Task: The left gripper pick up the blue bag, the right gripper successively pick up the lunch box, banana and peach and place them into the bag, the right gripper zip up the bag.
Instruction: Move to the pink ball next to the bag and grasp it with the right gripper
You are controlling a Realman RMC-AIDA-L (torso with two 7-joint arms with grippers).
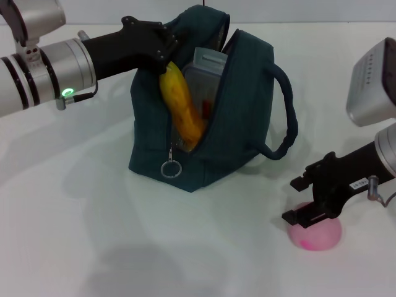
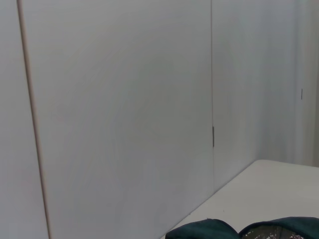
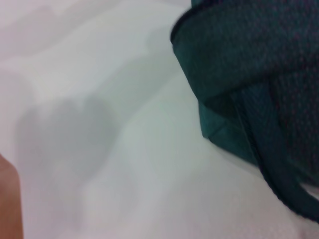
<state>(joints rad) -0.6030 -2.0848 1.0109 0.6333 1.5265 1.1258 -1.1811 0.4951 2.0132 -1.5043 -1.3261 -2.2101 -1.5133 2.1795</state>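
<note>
The blue bag (image 1: 238,124) stands unzipped in the middle of the table, its opening facing me. The banana (image 1: 181,102) leans upright inside it, with the lunch box (image 1: 207,71) behind. My left gripper (image 1: 166,44) is shut on the bag's upper left rim. The left wrist view catches that rim (image 2: 209,230) only at its bottom edge. The peach (image 1: 317,235) lies on the table to the right of the bag. Just over it, my right gripper (image 1: 299,199) is open, one finger across the peach's top and the other farther back. The bag's side and handle (image 3: 271,164) fill the right part of the right wrist view.
The zipper's metal ring pull (image 1: 171,168) hangs at the bottom of the bag's opening. A padded handle (image 1: 286,117) loops out on the bag's right side, toward the right arm. White table (image 1: 93,235) lies all around; a pale wall (image 2: 124,109) stands behind.
</note>
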